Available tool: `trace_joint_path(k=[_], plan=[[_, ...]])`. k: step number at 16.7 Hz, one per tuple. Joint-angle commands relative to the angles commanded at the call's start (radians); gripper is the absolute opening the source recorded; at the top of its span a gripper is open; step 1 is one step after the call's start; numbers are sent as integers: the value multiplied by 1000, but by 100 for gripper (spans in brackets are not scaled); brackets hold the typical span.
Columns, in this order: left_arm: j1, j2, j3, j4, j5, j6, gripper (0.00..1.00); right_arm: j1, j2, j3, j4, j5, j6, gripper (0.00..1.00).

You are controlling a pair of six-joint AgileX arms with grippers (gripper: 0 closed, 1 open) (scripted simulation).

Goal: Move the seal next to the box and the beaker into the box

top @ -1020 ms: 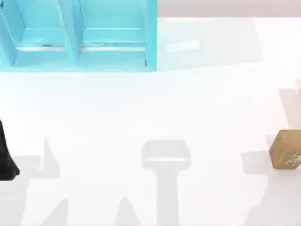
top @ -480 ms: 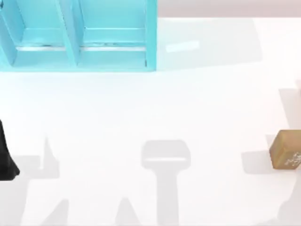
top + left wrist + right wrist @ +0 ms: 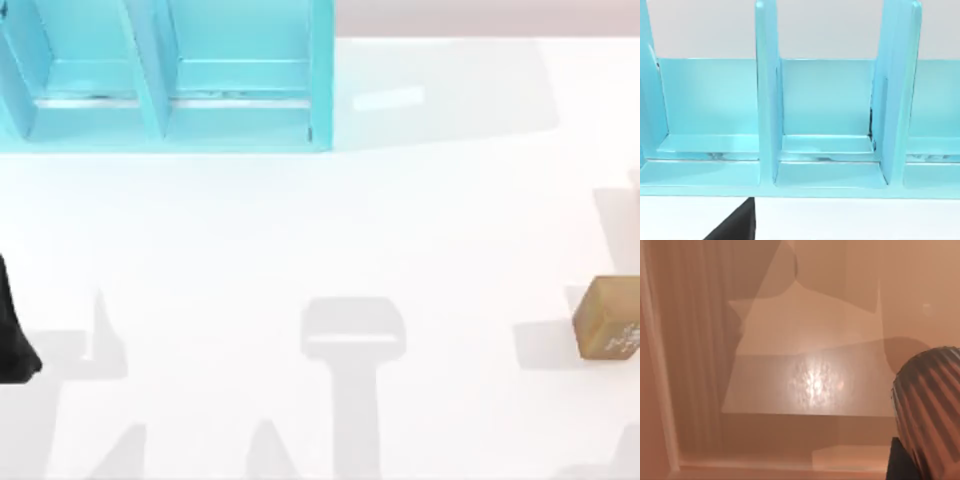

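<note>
Glossy turquoise box (image 3: 170, 110), matt white table (image 3: 330, 230), wood-like tan seal (image 3: 607, 318).

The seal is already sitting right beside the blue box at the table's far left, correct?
No. The seal sits at the table's right edge, well apart from the blue box, which stands at the far left. The top view shows the wide bare stretch between them.

Worktop (image 3: 330, 220) centre lies open between box (image 3: 165, 75) at far left and seal (image 3: 607, 318) at right edge. Box compartments are split by upright dividers (image 3: 767, 95).
</note>
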Motion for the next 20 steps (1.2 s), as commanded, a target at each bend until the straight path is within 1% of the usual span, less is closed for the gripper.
trace_joint_path(k=[13,14,20], plan=[[0,0,0,0,0,0,100,0,0,0,0,0,0,98],[0,0,0,0,0,0,100,0,0,0,0,0,0,100],[0,0,0,0,0,0,100,0,0,0,0,0,0,100]])
